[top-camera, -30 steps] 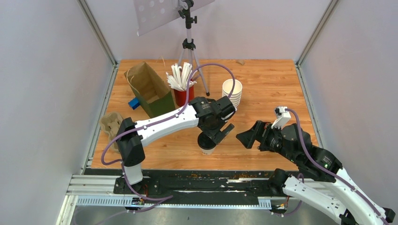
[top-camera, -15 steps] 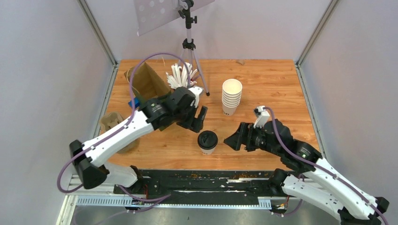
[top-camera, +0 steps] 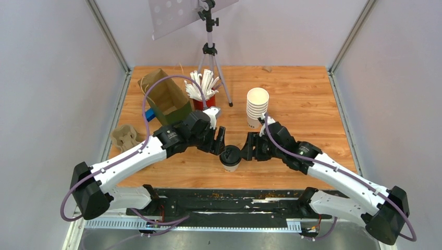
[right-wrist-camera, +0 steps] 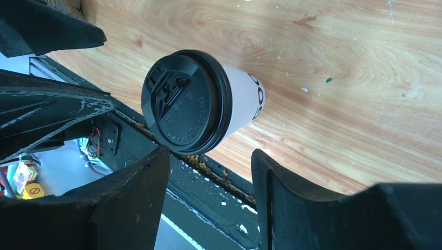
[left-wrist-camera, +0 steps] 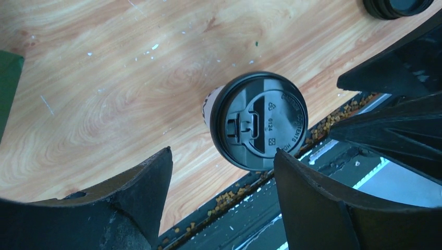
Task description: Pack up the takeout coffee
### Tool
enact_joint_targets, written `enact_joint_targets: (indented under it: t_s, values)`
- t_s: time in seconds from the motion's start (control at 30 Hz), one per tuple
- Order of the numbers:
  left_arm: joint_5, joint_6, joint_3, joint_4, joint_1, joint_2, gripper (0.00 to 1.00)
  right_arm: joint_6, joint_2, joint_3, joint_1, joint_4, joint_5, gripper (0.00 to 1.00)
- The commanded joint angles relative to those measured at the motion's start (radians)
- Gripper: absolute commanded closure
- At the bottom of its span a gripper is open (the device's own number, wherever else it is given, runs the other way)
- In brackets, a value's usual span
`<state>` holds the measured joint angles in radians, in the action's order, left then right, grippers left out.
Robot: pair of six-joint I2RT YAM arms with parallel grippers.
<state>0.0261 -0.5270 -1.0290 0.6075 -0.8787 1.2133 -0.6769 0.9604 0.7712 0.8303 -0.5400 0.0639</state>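
Observation:
The takeout coffee, a small white paper cup with its black lid on, stands upright near the table's front edge. My left gripper sits just to its upper left and my right gripper just to its right, both close to the cup. In the left wrist view the lid lies just beyond the left gripper, whose jaws are open and hold nothing. The right wrist view has the cup just past the open right gripper, also holding nothing.
A stack of nested white cups stands behind the right gripper. A red cup of straws, an open brown paper bag and a cardboard cup carrier are at the left. A tripod stands at the back. Black lids lie nearby.
The left gripper left the cup's top, swung left, then came back beside it. The right gripper moved left up to the cup. Both jaws have narrowed.

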Motion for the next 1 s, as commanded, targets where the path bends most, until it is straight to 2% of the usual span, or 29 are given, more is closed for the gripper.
enact_joint_targets:
  t_s: [0.0, 0.37, 0.97]
  values:
    - [0.028, -0.023, 0.030, -0.124, 0.013, -0.022, 0.23, 0.045, 0.039, 0.009, -0.023, 0.089, 0.041, 0.42]
    - [0.048, -0.025, 0.107, -0.189, 0.015, 0.030, 0.36, 0.073, 0.084, -0.001, -0.065, 0.106, 0.068, 0.53]
    - [0.115, -0.015, 0.148, -0.210, 0.015, 0.082, 0.49, 0.065, 0.130, -0.030, -0.068, 0.160, 0.129, 0.53]
